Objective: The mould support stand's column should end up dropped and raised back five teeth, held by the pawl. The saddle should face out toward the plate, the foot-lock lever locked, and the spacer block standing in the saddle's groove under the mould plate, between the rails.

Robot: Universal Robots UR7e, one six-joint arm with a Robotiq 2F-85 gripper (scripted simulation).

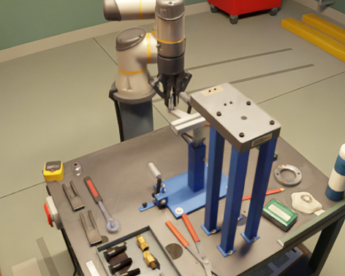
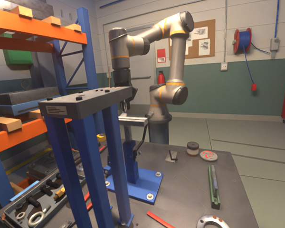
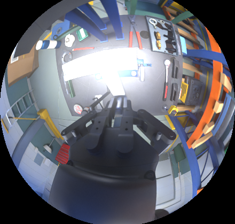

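The light grey saddle (image 1: 185,122) (image 2: 133,120) tops the stand's column (image 1: 197,137), which rises from a blue sleeve on a blue base plate (image 1: 187,197) (image 2: 135,182). The saddle sits beside the far edge of the grey mould plate (image 1: 234,114) (image 2: 85,101), which stands on blue rails (image 1: 235,190). A foot-lock lever with a grey handle (image 1: 155,171) stands at the base's near-left corner. A black pawl lever (image 2: 140,142) hangs off the sleeve. I cannot pick out the spacer block. My gripper (image 1: 172,104) (image 3: 117,102) points down onto the saddle's far end and is closing, with its grip on the saddle not settled.
A tool tray (image 1: 134,253) with bolts lies at the table's near-left corner. Pliers (image 1: 187,233), a ratchet (image 1: 99,204), a tape measure (image 1: 53,170), a green box (image 1: 279,214), a flange ring (image 1: 288,174) and a green rail (image 2: 214,186) lie about the table.
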